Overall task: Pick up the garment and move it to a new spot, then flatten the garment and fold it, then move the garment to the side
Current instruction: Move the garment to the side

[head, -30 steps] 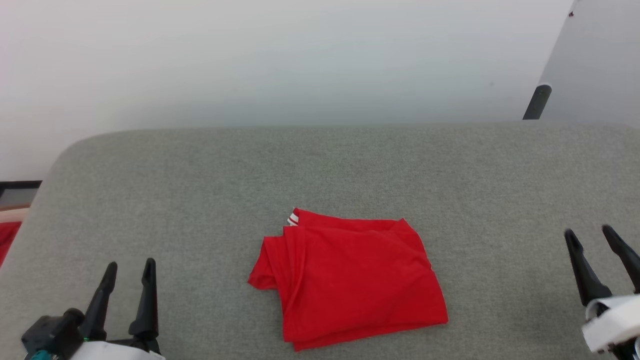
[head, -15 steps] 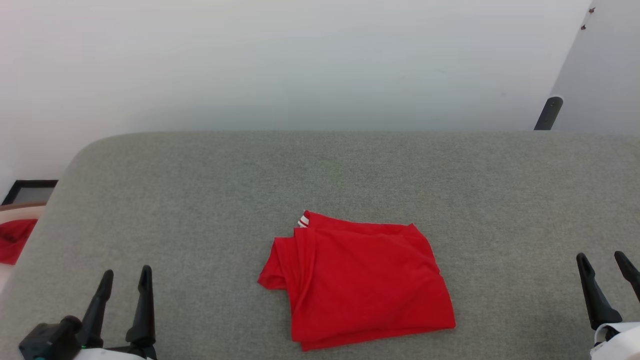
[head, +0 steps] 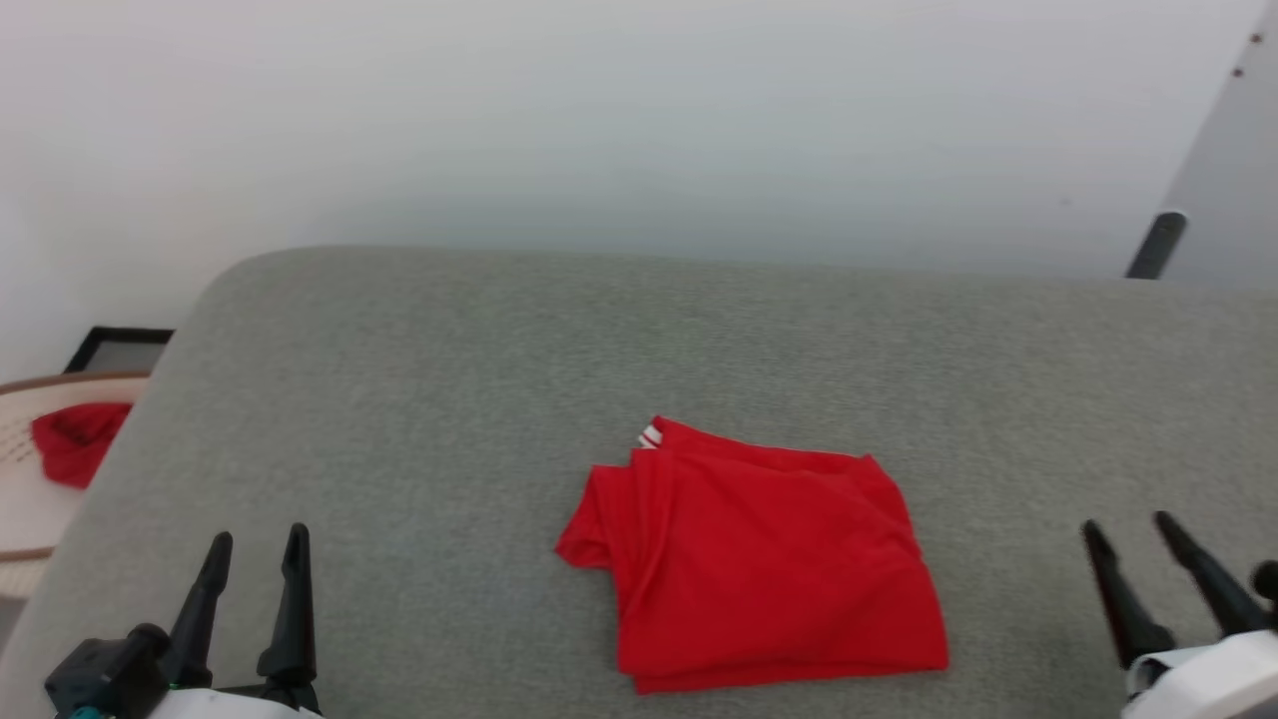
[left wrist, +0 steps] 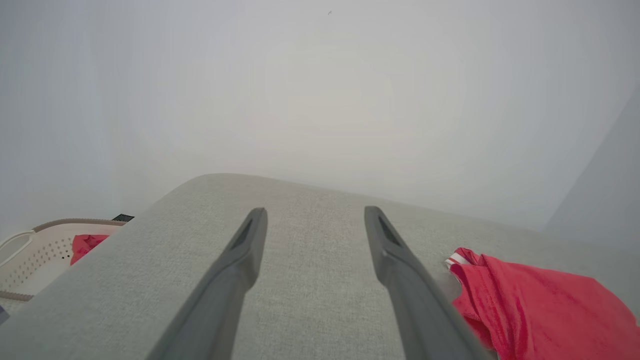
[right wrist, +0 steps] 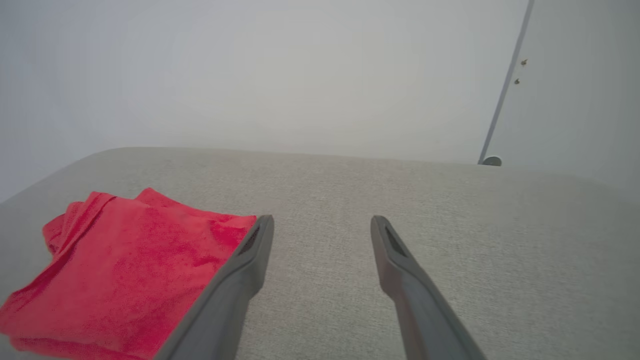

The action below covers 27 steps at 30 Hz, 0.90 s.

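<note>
The view has swung left. The folded red jersey garment (head: pixel 769 559) lies between the left gripper (head: pixel 260 535) and the right gripper (head: pixel 1128 523), both jaws wide open and empty. A one-sided drag may unfold it.

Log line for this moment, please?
shirt: folded, flat on grey cushion | left gripper: jaws open, empty | right gripper: jaws open, empty | basket: red cloth inside

The garment (head: pixel 769 559) is soft, matt red cloth with a fine, slightly fuzzy knit. Under it, the tabletop (head: pixel 449 399) is covered in coarse grey woven fabric, dull and grainy. The 2 fingers (left wrist: pixel 235 280) look like smooth, matt dark plastic. The basket (left wrist: pixel 35 250) is pale perforated plastic. The wall (head: pixel 599 130) is smooth and matt.
</note>
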Tool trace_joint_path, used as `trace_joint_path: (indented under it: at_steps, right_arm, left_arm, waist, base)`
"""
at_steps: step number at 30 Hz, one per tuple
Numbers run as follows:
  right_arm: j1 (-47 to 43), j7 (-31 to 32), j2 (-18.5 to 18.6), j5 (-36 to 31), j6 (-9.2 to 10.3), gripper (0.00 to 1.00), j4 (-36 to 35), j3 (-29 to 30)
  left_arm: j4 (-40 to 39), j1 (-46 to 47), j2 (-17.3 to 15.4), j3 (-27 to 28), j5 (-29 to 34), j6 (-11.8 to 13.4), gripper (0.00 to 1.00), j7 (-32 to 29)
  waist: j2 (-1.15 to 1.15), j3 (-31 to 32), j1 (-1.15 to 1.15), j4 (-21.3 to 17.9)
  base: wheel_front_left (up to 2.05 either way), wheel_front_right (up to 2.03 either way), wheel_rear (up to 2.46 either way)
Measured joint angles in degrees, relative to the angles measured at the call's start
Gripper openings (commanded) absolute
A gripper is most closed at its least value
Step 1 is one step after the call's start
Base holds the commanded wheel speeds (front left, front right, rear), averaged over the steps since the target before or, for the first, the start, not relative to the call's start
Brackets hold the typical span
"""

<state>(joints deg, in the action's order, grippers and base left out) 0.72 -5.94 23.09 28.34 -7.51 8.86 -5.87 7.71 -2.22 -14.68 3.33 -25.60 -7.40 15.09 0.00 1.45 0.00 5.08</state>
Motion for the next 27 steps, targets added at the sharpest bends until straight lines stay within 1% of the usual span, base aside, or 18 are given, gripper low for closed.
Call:
trace_joint_path:
  at_steps: [7,11,18,22,27]
  right_arm:
    - [2.7,4.4,0.1,0.2,0.00,1.00,1.0,-4.4]
    - [4.0,8.3,0.4,1.3,0.00,1.00,2.1,-5.6]
    - [5.7,18.0,1.5,2.9,0.00,1.00,2.6,-6.4]
    - [6.6,24.2,2.2,3.2,0.00,1.00,1.6,-6.2]
    - [7.2,32.4,2.3,5.1,0.00,1.00,0.2,-5.7]
  left_arm:
    - [0.5,0.5,-0.1,-1.2,0.0,0.0,1.00,0.0]
    - [0.6,1.2,-0.2,-1.7,-0.1,0.0,1.00,0.0]
    - [0.5,2.4,0.1,-2.7,-0.6,0.0,1.00,0.0]
    - [0.6,3.7,0.8,-3.4,-0.6,0.0,1.00,0.0]
    - [0.8,5.6,1.8,-4.4,-0.6,0.0,1.00,0.0]
  waist:
    - [0.00,-0.2,0.00,3.7]
    - [0.00,-0.7,0.00,5.9]
    - [0.00,-3.3,0.00,8.8]
    - [0.00,-5.5,0.00,9.8]
    - [0.00,-8.3,0.00,10.7]
  base:
    - [0.00,0.00,0.00]
    - [0.00,0.00,0.00]
    - [0.00,0.00,0.00]
    - [0.00,0.00,0.00]
    - [0.00,0.00,0.00]
